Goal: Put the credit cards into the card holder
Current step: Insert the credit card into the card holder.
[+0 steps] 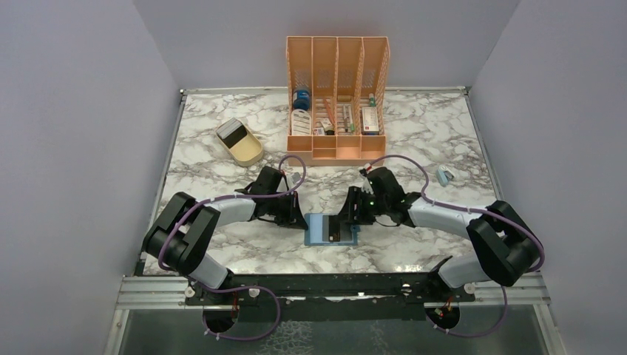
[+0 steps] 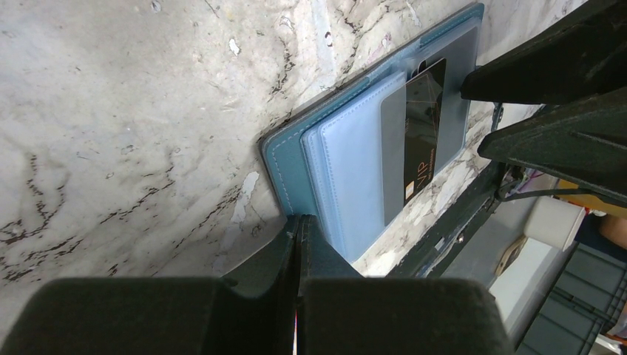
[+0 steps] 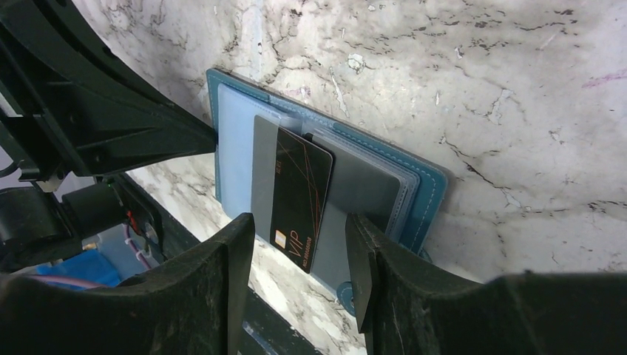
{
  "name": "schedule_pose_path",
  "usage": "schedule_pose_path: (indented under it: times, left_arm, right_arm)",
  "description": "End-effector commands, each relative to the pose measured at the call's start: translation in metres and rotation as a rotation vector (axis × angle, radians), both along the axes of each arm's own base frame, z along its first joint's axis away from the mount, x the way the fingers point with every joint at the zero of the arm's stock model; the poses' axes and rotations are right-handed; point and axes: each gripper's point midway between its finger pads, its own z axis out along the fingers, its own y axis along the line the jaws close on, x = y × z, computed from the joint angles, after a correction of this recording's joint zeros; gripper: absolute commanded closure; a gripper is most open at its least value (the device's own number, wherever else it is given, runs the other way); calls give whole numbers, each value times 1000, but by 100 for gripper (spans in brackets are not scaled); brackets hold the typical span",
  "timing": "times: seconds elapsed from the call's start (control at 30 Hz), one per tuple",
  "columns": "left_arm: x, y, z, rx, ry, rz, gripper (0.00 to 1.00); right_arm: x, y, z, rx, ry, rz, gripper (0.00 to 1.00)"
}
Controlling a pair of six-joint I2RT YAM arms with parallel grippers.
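Note:
The teal-blue card holder [image 1: 330, 229] lies open near the table's front edge, its light blue inside up; it also shows in the left wrist view [image 2: 347, 185] and the right wrist view [image 3: 425, 200]. A black credit card marked VIP [image 3: 299, 200] lies on its grey pocket [image 3: 262, 163], just inside the front edge; the card also shows in the left wrist view [image 2: 425, 126]. My left gripper [image 2: 299, 222] is shut, its tip touching the holder's left edge [image 1: 302, 220]. My right gripper [image 3: 301, 220] is open, its fingers astride the black card without touching it [image 1: 347, 218].
An orange slotted organiser [image 1: 337, 111] with small items stands at the back. A beige tray [image 1: 245, 149] with a grey and dark flat thing in it lies at the back left. A small blue object [image 1: 444, 176] lies at the right. The black front rail [image 1: 333, 285] runs just below the holder.

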Motion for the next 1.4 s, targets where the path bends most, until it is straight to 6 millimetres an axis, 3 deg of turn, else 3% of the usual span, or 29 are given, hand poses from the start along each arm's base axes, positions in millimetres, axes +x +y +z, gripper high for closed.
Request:
schedule_pose_path:
  times: [0.0, 0.7, 0.97, 1.37]
  left_arm:
    - [-5, 7, -10, 49, -9, 3, 99]
    - [-6, 2, -8, 27, -7, 7, 98]
    - [-7, 2, -8, 28, -5, 10, 98]
    - [3, 1, 5, 24, -39, 74, 95]
  right_arm:
    - [-1, -2, -4, -21, -1, -30, 50]
    - [-7, 31, -11, 36, 45, -7, 50]
    - [-13, 49, -1, 118, 30, 43, 51]
    - [-14, 46, 8, 102, -1, 72, 60]
